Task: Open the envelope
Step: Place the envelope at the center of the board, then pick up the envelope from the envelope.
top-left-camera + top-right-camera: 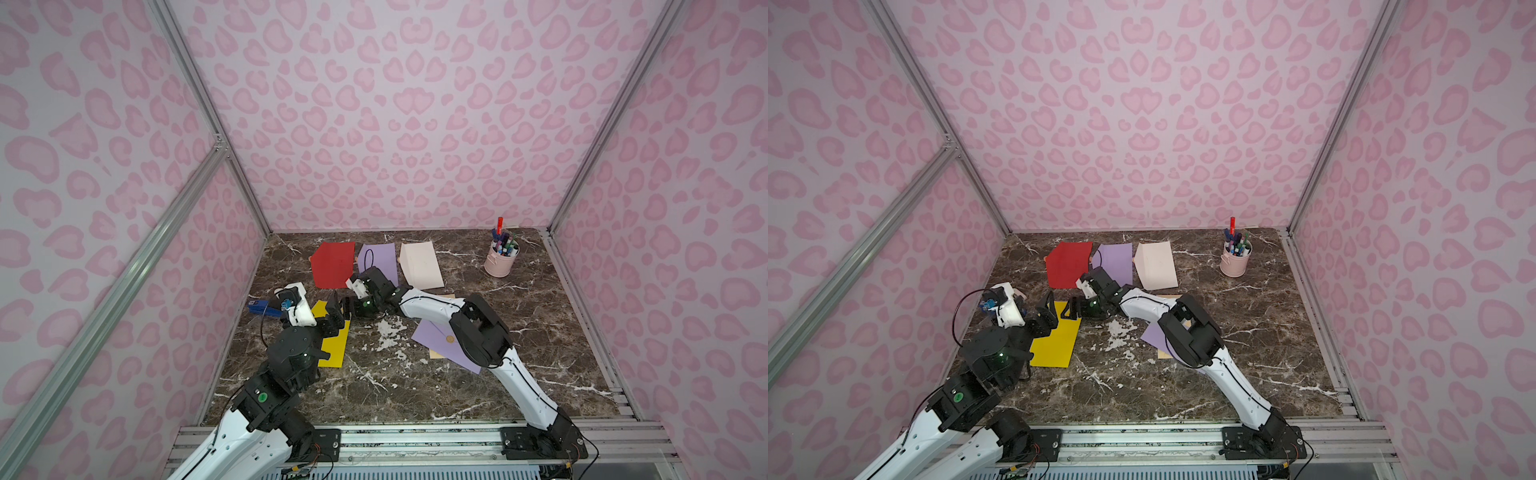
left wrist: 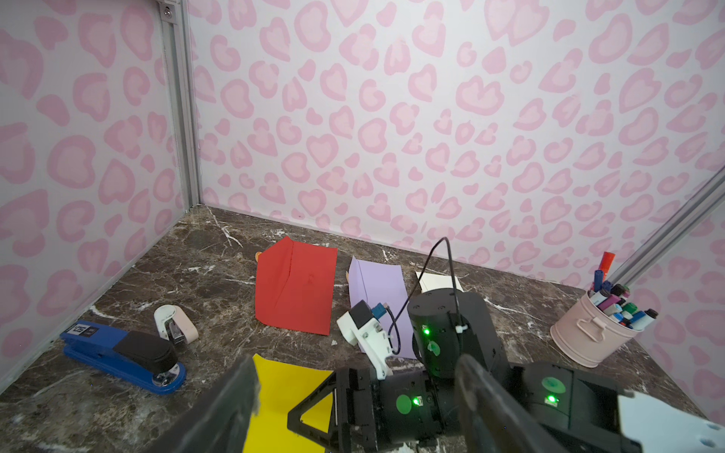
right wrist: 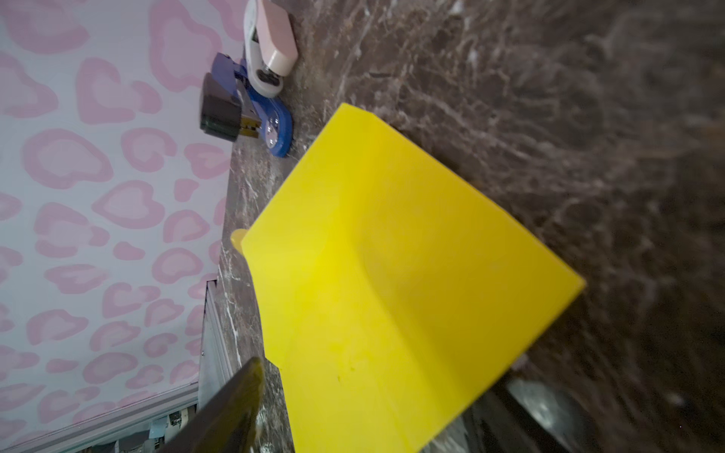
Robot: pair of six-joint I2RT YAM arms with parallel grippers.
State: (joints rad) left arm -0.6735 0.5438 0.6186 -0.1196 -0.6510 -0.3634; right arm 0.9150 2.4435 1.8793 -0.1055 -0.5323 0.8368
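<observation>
The mounting rail (image 1: 415, 440) ran along the near edge of the desk (image 1: 415, 386) and carried both arm bases. Beyond it, close to the left edge and about halfway back, lay the yellow envelope (image 1: 1057, 336), the piece in hand. In the right wrist view its flap (image 3: 306, 219) stood bent up from the body along a crease, so the opening was judged largely done; what remained, at most, was to lay the flap fully back.

The left gripper (image 1: 1048, 311) hovered over the envelope's far end, jaws wide apart and holding nothing. The right gripper (image 1: 1073, 309) faced it from just beside that end, jaws likewise spread. The envelope ran between its fingers (image 3: 239, 404) but was not pinched.

Under the right arm, towards the middle of the desk, a lilac envelope (image 1: 436, 338) lay shut with a round seal.

Along the far edge lay a red envelope (image 1: 332, 264), a purple envelope (image 1: 380, 257) and a cream envelope (image 1: 419, 264), their flaps apparently open. A pink bucket of markers (image 1: 500, 259) stood in the far right corner.
</observation>
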